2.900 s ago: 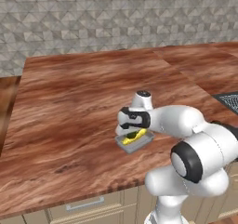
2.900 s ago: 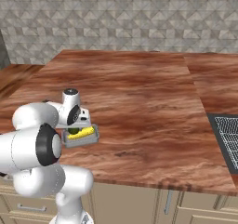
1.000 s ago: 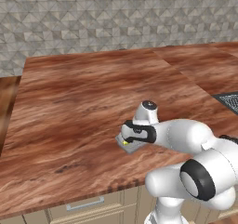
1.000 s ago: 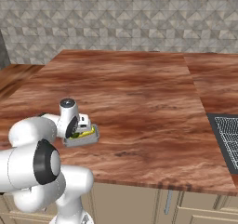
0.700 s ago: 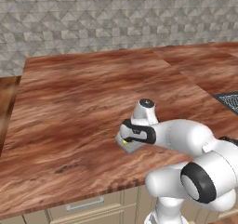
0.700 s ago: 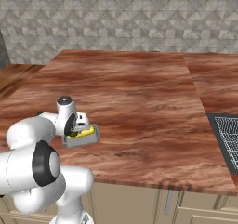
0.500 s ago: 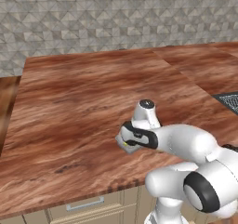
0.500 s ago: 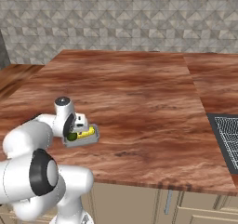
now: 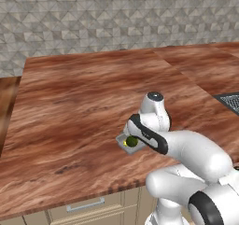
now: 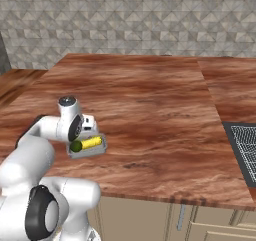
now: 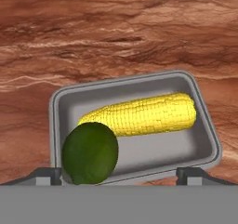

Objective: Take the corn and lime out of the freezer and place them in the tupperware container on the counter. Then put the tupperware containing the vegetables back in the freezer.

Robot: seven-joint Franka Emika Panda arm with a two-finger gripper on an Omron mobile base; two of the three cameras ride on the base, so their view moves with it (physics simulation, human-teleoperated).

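Note:
The grey tupperware container sits on the wood-grain counter near its front edge. Inside it the yellow corn lies lengthwise, and the dark green lime rests against the corn's end in one corner. My gripper hovers just over the tray's near wall, open, with one fingertip off each side and nothing between them. From the right base view the tray, corn and lime lie just under my gripper. The left base view has the lime peeking out below the hand. The freezer is out of view.
A dark grated surface is set into the counter at the far right. A grey tiled wall closes the back. Beige drawers with a silver handle hang below the front edge, which runs close to the tray.
The jaws have spread wider over the last second, and the lime now lies loose in the tray beside the corn. The hand stays low over the tray, which has not shifted.

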